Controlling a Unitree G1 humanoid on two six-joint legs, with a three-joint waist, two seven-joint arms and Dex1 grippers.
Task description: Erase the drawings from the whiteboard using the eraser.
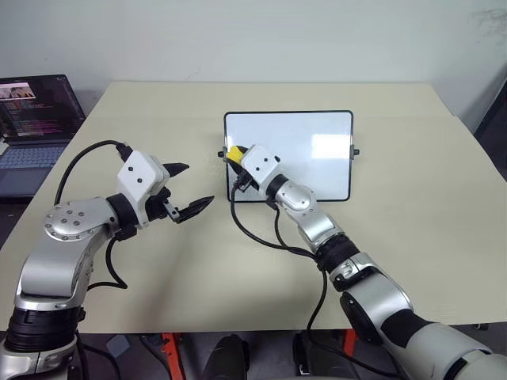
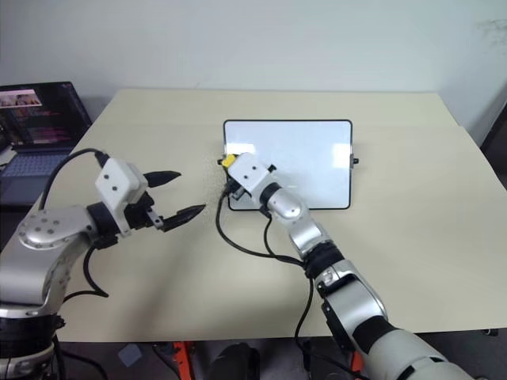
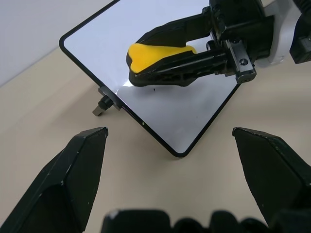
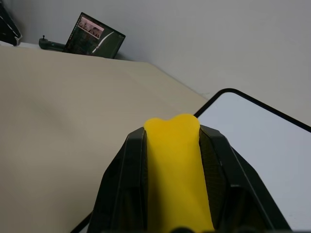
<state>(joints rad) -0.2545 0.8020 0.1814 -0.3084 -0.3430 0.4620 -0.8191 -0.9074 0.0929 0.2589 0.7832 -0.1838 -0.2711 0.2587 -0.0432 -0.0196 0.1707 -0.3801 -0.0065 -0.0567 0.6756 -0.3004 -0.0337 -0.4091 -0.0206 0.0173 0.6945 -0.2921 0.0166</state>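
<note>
We see eraser (image 1: 235, 152) mid-frame, at board (image 1: 317, 127) left edge, clamped in right gripper (image 1: 237, 156), long axis along fingers

Board face looks clean, no drawings visible

Right arm on job; left gripper (image 1: 190, 190) lower left, fingers apart, empty, near

Left wrist view shows eraser over board near left edge; right wrist view adds laptop (image 4: 95, 41) upper left

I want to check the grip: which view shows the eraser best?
The left wrist view: the eraser shows from the side, clamped between the right gripper fingers over the whiteboard. The right wrist view shows its yellow top; both eye views show a yellow corner.
</note>
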